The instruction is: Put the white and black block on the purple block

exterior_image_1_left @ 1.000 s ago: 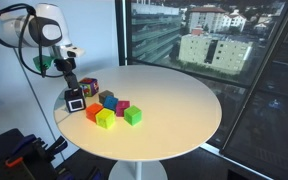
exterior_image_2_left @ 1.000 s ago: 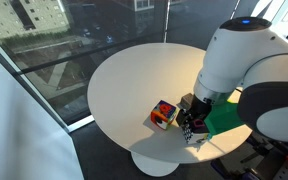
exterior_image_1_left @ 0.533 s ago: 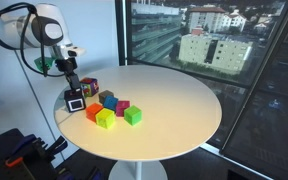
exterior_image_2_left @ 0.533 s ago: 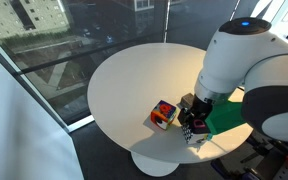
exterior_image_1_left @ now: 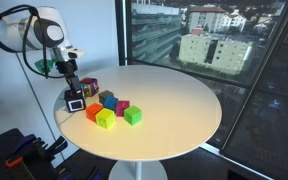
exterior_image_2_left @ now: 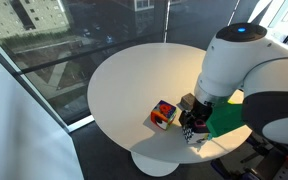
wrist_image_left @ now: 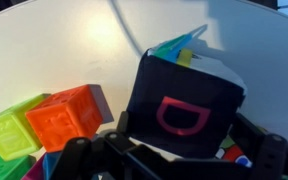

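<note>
1. The white and black block (exterior_image_1_left: 75, 103) is seen at the table's (exterior_image_1_left: 174, 100) edge nearest the robot, directly under the gripper (exterior_image_1_left: 73, 96). In the wrist view the block (wrist_image_left: 184, 100) fills the centre, w/ a red D-shaped mark on its dark top face.
2. The jaws are open over the block, w/ one dark finger (wrist_image_left: 84, 155) seen at each side in the wrist view.
3. The block is resting on the table.
4. The purple block (exterior_image_1_left: 123, 106) is found nearer the table's middle, in a cluster of cubes, apart from the white and black block.
5. Around it are a blue-teal cube (exterior_image_1_left: 107, 99), an orange cube (exterior_image_1_left: 93, 111), a yellow cube (exterior_image_1_left: 105, 119) and a green cube (exterior_image_1_left: 132, 116).
6. A reddish-brown multicoloured cube (exterior_image_1_left: 89, 87) is placed just beside the gripper.
7. The arm (exterior_image_2_left: 239, 70) fills the near side of an exterior view, but the block is mostly visible there.
</note>
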### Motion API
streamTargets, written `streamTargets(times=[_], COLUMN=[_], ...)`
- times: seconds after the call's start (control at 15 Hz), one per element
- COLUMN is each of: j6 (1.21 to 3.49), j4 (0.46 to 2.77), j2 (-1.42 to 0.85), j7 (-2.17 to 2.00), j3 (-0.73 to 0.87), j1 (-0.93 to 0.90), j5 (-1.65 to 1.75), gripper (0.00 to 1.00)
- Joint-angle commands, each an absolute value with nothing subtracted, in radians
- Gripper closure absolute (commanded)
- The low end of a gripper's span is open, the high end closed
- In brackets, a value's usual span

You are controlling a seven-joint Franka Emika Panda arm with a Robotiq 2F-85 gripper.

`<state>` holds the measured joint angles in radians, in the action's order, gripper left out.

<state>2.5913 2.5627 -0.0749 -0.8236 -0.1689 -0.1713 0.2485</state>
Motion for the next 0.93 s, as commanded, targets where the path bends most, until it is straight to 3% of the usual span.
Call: streamTargets(times=[0.0, 0.13, 0.2, 0.27, 0.73, 0.87], j6=[2.573, 2.573, 2.573, 2.571, 2.546, 2.536], j4=[2.548, 2.547, 2.546, 2.545, 2.527, 2.523], j2=[-0.092, -0.096, -0.095, -0.094, -0.072, -0.061], j7=[-0.859, -0.862, -0.861, -0.862, -0.818, -0.806], j3=[-0.151, -0.146, -0.143, -0.141, -0.138, -0.134], j1=[-0.191, -0.192, -0.193, -0.193, -0.185, -0.182], j5=[0.281, 0.293, 0.296, 0.303, 0.265, 0.258], gripper=[0.00, 0.01, 0.26, 0.26, 0.74, 0.81])
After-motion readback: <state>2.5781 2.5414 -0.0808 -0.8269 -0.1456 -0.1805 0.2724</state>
